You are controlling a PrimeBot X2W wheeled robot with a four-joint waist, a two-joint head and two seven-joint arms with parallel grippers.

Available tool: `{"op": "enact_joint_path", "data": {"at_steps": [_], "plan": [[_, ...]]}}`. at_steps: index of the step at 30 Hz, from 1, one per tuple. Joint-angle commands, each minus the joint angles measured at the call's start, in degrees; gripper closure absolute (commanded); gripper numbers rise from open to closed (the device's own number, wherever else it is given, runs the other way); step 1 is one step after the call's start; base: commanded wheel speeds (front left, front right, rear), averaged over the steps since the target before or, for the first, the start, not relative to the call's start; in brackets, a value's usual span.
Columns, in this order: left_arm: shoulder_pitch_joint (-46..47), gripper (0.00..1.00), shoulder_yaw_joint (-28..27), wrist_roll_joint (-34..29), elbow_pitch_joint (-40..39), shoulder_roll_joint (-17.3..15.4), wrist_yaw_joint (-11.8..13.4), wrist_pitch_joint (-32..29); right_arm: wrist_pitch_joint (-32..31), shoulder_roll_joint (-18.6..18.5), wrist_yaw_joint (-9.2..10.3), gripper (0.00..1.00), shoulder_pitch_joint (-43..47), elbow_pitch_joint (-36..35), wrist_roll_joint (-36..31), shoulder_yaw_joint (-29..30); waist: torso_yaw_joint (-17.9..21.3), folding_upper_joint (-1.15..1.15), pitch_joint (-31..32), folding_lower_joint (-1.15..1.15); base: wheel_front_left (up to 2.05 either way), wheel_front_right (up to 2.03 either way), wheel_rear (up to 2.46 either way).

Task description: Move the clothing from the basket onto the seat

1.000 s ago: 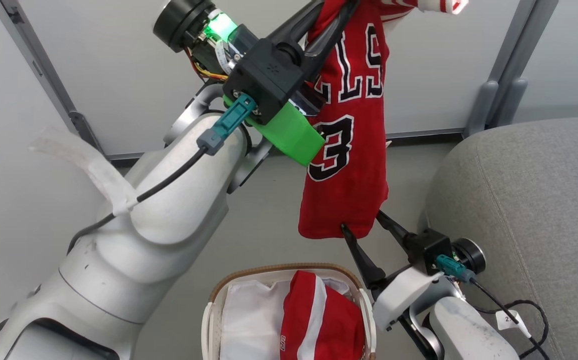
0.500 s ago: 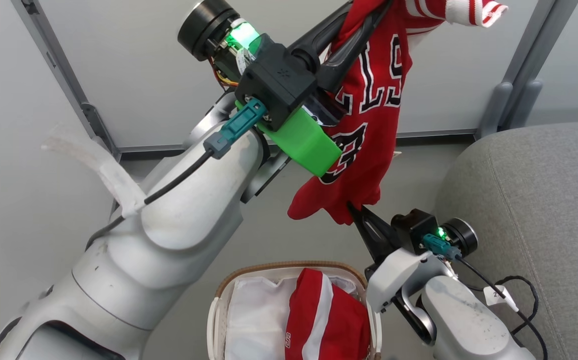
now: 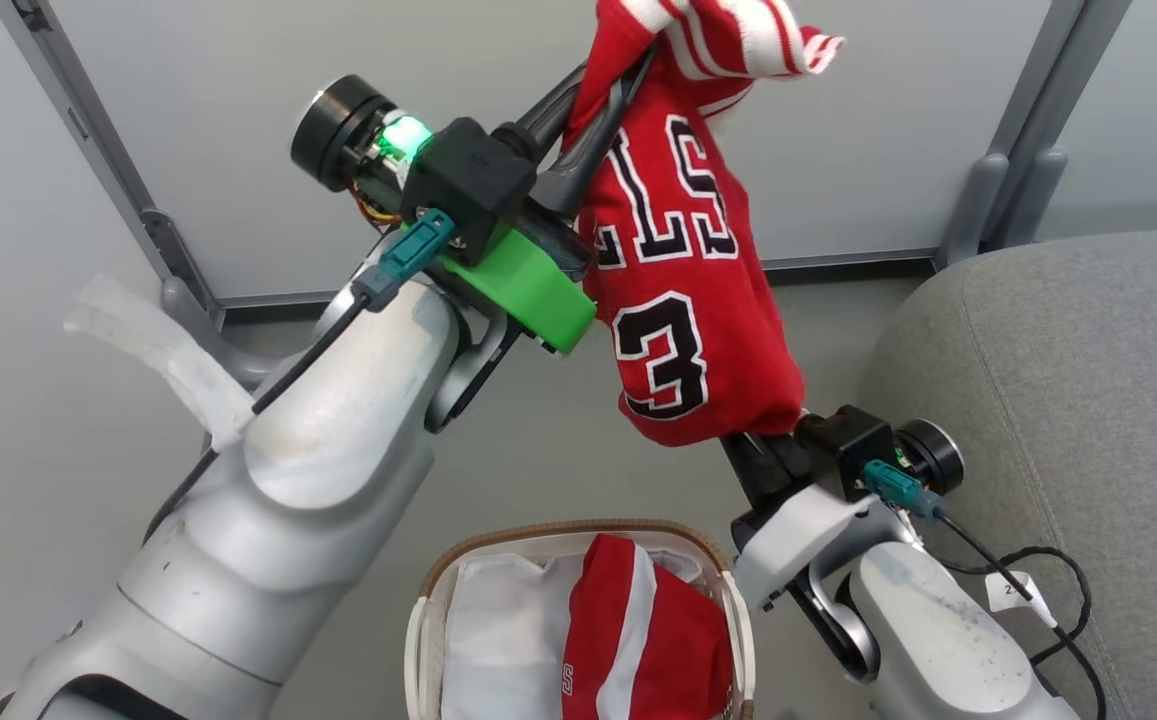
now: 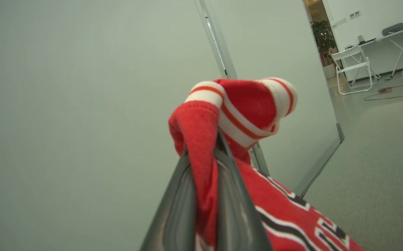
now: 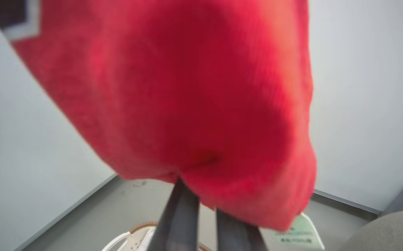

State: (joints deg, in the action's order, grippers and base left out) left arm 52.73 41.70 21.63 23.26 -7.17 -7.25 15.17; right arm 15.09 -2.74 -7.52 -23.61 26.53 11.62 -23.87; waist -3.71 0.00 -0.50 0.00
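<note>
Pale grey wall panels and a bare grey floor sit behind the work, with the light-grey sofa rising on my right. The red jersey hangs in the air between the arms, above the basket and not yet over the sofa. My left gripper is clenched on a fold by the striped trim at the top. The left wrist view shows cloth squeezed flat between both fingers. My right gripper has its fingers drawn nearly together, tips buried in the bottom hem. A crease runs into them, so I read it as a pinch on the jersey, though that view is blurred. The second red garment, white-striped, lies in the basket on the white liner sheet.

I judge the jersey light, limp and a little stretchy: it will sag and swing rather than hold a shape, and could slip from a thin pinch. Ribbed trim and hems are the thicker, safer holds. For the garment in the basket I would take a raised fold, clear of the liner.

From the head view the right fingertips are hidden under the hem. The lettering is folded — I make out "LS" and "3" at most. The basket's near end is cut off at the bottom edge.
</note>
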Motion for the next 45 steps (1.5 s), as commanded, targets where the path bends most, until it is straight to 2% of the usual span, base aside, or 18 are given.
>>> {"op": "enact_joint_path", "data": {"at_steps": [1,2,3,4,5,16,32,45], "plan": [[-1.53,1.00,-0.57,0.72,1.05,-0.56,0.13,-0.02,0.12,-0.27,0.06,1.00,1.22,-1.01,0.08,0.67,0.32,0.00,-0.06,0.00,0.00,0.00,0.00],[-2.09,0.76,-0.94,0.75,1.74,-0.69,0.15,-0.02,0.13,-0.26,0.06,1.00,1.53,-1.80,0.05,1.28,0.47,0.00,-0.10,0.00,0.00,0.00,0.00],[-2.57,0.61,-1.35,1.00,2.42,-0.80,0.19,-0.03,0.12,-0.26,0.06,1.00,1.86,-2.39,0.05,1.75,0.60,0.00,-0.12,0.00,0.00,0.00,0.00],[-3.27,0.13,-1.72,1.23,3.48,-1.08,0.18,-0.03,0.12,-0.26,0.06,1.00,2.26,-3.09,-0.20,2.34,0.78,0.00,-0.15,0.00,0.00,0.00,0.00],[-3.71,0.00,-2.00,1.21,4.16,-1.31,0.20,-0.03,0.12,-0.26,0.06,1.00,2.54,-3.58,-0.44,2.77,0.93,0.00,-0.18,0.00,0.00,0.00,0.00],[-10.61,0.00,-5.34,1.83,9.77,-2.13,0.19,-0.03,0.13,-0.26,0.06,1.00,4.58,-8.71,-2.14,7.79,2.79,0.00,-0.64,0.00,0.00,0.00,0.00],[-25.51,0.00,-9.54,-0.18,2.49,1.38,-0.26,-0.03,0.13,-0.25,0.06,1.00,5.22,-12.37,-4.44,10.94,4.02,0.00,-0.72,0.00,0.00,0.00,0.00],[-31.84,0.00,-9.03,-0.45,2.72,3.19,-0.34,-0.03,0.13,-0.24,0.06,1.00,2.69,-12.84,-6.11,11.49,5.87,0.00,-0.62,0.00,0.00,0.00,0.00]]}}
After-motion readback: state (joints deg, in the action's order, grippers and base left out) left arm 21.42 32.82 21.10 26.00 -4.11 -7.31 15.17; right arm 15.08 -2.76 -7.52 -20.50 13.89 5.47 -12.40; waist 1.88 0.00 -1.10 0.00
